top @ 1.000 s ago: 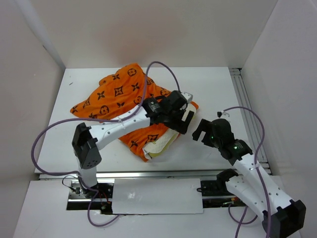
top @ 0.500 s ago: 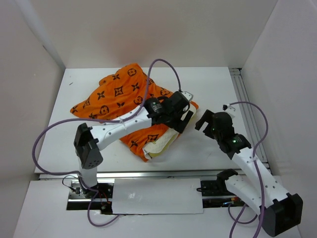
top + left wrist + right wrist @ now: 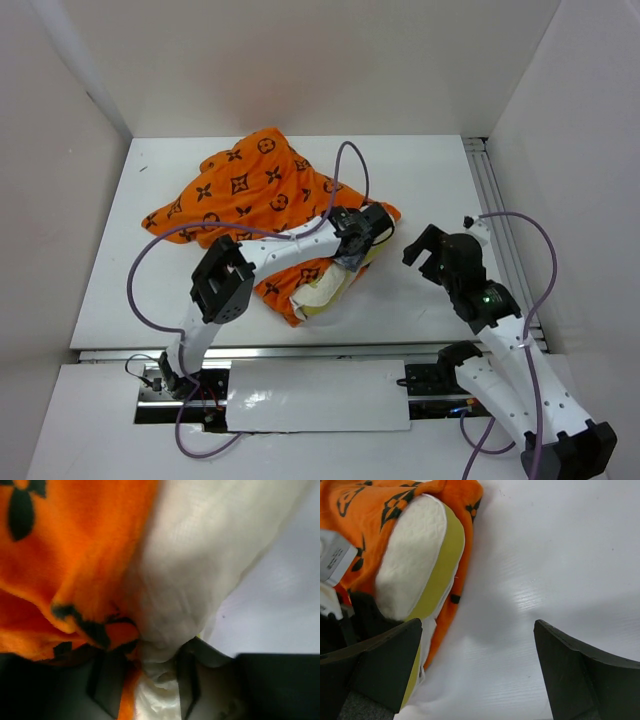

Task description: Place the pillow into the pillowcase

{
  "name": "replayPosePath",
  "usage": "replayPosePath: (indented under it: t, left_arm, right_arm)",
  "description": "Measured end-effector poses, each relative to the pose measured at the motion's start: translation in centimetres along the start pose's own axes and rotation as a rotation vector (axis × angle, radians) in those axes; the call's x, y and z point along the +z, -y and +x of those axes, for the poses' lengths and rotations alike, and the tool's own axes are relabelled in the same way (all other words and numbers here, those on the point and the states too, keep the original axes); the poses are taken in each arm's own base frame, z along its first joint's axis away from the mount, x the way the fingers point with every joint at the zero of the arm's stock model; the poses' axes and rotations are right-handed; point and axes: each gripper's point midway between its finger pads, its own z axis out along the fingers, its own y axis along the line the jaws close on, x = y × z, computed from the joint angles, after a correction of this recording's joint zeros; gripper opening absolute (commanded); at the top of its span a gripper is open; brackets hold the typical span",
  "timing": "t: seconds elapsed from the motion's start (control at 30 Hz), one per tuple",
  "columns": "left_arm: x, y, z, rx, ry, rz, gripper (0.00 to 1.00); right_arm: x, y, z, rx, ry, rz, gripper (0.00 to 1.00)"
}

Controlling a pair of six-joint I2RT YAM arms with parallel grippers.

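The pillowcase [image 3: 250, 185] is spread in crumpled folds from the middle of the tabletop [image 3: 430, 180] toward its far-left part, and bare surface is left all around it. The pillow [image 3: 322, 292] is partly sheathed in it. Its cream body and yellow-green piped edge are exposed at the case's near-right mouth, pointing toward the near edge of the tabletop.

The left gripper [image 3: 358, 245] is set down at that mouth. In the left wrist view a bunch of cream pillow [image 3: 200, 555] cloth and a strip of the orange pillowcase [image 3: 60, 555] hem are seen between its fingers [image 3: 102, 680], which are partly drawn in. Whether the fold is firmly clamped cannot be told.

The right gripper [image 3: 425, 245] is held fully spread with nothing in it, just beside the pillow's right edge and apart from it. In its wrist view bare tabletop [image 3: 545, 555] fills the gap, with the pillow [image 3: 410, 555] and pillowcase [image 3: 370, 500] beyond its left finger. Open white surface is left from there to the right edge and far-right corner.
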Motion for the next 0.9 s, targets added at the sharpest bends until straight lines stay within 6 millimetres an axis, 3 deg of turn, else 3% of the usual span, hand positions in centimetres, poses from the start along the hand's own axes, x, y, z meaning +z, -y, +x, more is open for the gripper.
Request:
replayPosePath:
  t: [0.03,0.07,0.1,0.27,0.37,0.4,0.53,0.73,0.9]
  left_arm:
    - [0.2,-0.4,0.0,-0.014,-0.005,-0.008,0.18]
    - [0.2,-0.7,-0.1,-0.033,-0.007,-0.013,0.05]
    - [0.3,-1.1,-0.2,-0.040,-0.009,-0.020,0.00]
    - [-0.3,-1.4,-0.6,-0.055,0.001,-0.015,0.00]
    - [-2.2,-1.8,-1.6,-0.061,0.035,0.004,0.00]
    - [-3.2,-2.1,-2.1,-0.069,0.055,0.011,0.00]
    - [-8.2,-4.2,-4.3,-0.120,0.168,0.043,0.00]
    - [-15.4,-7.3,-6.7,-0.201,0.331,0.083,0.00]
    - [-17.0,-7.2,-7.0,-0.206,0.361,0.113,0.00]
  right_arm:
    - [-0.2,-0.2,-0.1,-0.005,0.003,-0.013,1.00]
    - [-0.4,-0.2,-0.2,-0.011,0.006,-0.022,1.00]
    - [-0.5,-0.3,-0.2,-0.017,0.007,-0.029,1.00]
    - [-0.3,-0.8,0.8,-0.067,-0.042,-0.066,0.94]
    - [0.0,-1.3,2.0,-0.093,-0.083,-0.115,0.78]
    - [0.3,-1.5,2.5,-0.096,-0.097,-0.137,0.63]
    - [0.8,-3.3,3.9,-0.093,-0.132,-0.257,0.44]
    - [2.2,-7.2,3.7,-0.092,-0.147,-0.414,0.44]
    - [2.2,-10.6,3.7,-0.119,-0.144,-0.523,0.44]
